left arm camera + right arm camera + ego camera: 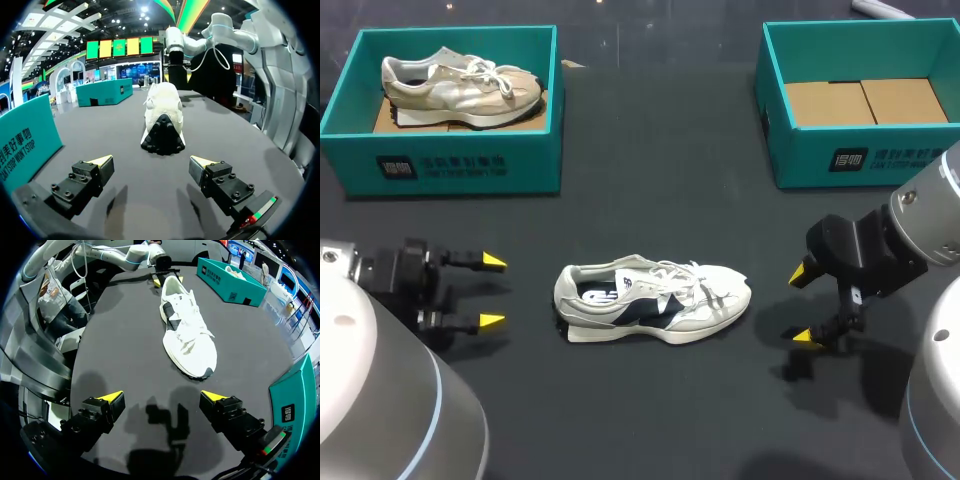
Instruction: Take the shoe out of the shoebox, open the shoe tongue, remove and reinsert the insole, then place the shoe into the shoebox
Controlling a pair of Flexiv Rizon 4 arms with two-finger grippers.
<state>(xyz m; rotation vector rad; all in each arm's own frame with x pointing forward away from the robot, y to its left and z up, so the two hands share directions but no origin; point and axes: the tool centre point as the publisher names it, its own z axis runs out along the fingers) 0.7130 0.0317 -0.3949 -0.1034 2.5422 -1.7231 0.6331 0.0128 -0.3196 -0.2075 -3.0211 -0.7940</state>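
Our left hand point(493, 292) and right hand point(803, 306) stand open, the white shoe point(653, 300) between them. Beyond the left, a shoebox point(450, 165) holds a beige shoe point(460, 85). Beyond the right, a second shoebox point(860, 160) holds cardboard point(865, 102).

the table point(650, 190) is matt black and smooth, with almost no sheen. the shoe point(655, 300) at six o'clock is white woven cloth with smoother dark side panels, cloth laces and a ridged black rubbery heel. the ten o'clock box point(450, 165) and the two o'clock box point(860, 160) are matt teal card, and the two o'clock box has plain brown card inside. the tan shoe point(460, 88) looks suede-like. the left arm point(380, 400) has a glossy grey shell.
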